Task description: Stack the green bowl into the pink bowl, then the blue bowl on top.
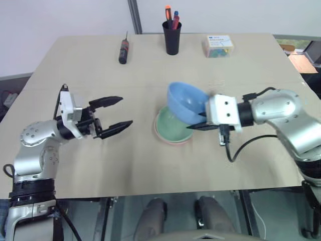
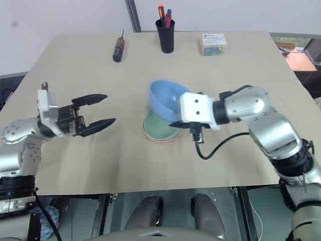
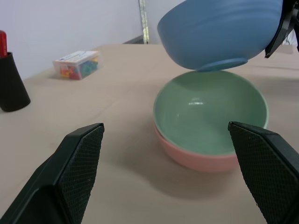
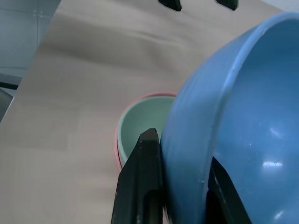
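The green bowl (image 1: 167, 125) sits nested inside the pink bowl (image 3: 196, 162) near the middle of the table. Just above their right rim hangs the blue bowl (image 1: 184, 103), tilted with its opening toward my right gripper. My right gripper (image 1: 197, 121) is shut on the blue bowl's rim, one of its fingers (image 4: 145, 177) outside the wall and the other inside. My left gripper (image 1: 125, 111) stands open to the left of the bowls, level, pointing at them with nothing between its fingers (image 3: 77, 163).
At the table's far edge stand a black pen cup (image 1: 172, 36), a dark screwdriver (image 1: 123, 50) and a small clear box of coloured bits (image 1: 218, 45). The wooden table (image 1: 125, 170) has bare room between my left gripper and the bowls.
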